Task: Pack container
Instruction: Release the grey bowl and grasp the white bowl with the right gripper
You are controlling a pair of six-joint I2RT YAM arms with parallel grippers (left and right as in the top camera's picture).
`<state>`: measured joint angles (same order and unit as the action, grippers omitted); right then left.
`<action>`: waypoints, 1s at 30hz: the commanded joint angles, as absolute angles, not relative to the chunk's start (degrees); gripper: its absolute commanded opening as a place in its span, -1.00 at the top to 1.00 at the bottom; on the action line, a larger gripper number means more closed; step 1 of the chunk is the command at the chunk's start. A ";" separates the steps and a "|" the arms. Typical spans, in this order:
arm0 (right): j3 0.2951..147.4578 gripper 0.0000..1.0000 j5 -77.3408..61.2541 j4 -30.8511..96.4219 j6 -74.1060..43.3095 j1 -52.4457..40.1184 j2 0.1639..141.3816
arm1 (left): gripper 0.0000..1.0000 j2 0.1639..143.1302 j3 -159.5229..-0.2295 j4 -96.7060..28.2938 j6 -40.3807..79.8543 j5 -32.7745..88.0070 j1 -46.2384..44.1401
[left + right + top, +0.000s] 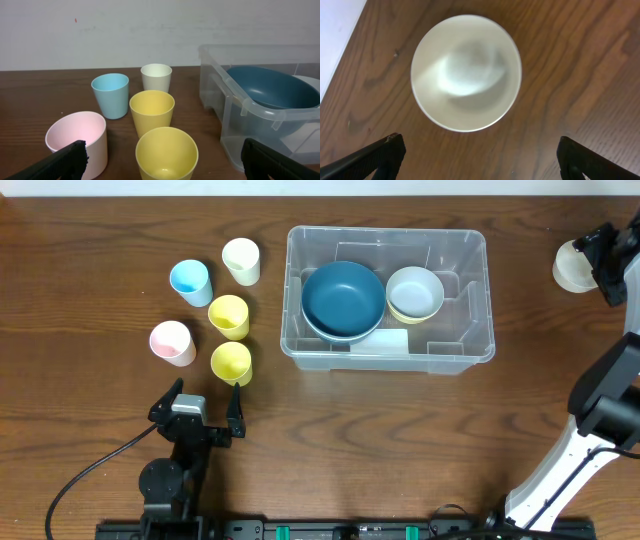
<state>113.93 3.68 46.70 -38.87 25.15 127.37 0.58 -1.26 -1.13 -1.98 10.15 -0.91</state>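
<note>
Container (489, 290) at far-centre tabletop (80, 380), left end effector (201, 411) front-left, right end effector (600, 265) far-right above cream bowl (466, 72), both spread wide, dark wood surface, white wall (150, 30).

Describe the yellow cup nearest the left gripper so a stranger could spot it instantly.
Find the clear container and look to its left. Two cups there are yellow: the wanted yellow cup is the one closest to the left gripper, while the other yellow cup stands farther back, mid-cluster.

Clear container (388, 232), dark-blue bowl (343, 300), cream bowl (415, 292); pink cup (171, 342), lt-blue cup (190, 281), brown table (80, 380).
</note>
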 commanded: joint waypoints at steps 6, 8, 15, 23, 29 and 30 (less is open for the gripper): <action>113.56 -0.96 5.54 44.91 -42.19 26.81 131.37 | -0.96 0.23 -0.23 -2.98 -2.76 10.98 -0.67; 113.56 -0.96 5.50 44.64 -42.19 26.96 132.49 | -0.96 0.23 -0.23 -2.98 -2.74 10.98 -0.67; 113.56 -0.96 5.45 43.92 -42.46 27.29 135.68 | -0.96 0.23 -0.23 -2.98 -2.76 10.98 -0.67; 113.56 -0.89 5.85 44.64 -42.85 27.90 136.09 | -0.96 0.23 -0.23 -2.98 -2.76 10.98 -0.67; 113.56 -0.88 7.09 47.31 -43.68 28.69 136.11 | -0.96 0.23 -0.23 -3.01 -2.74 10.98 -0.67; 113.56 -0.89 7.09 47.79 -43.68 28.88 136.11 | -0.96 0.23 -0.23 -2.98 -2.76 10.98 -0.67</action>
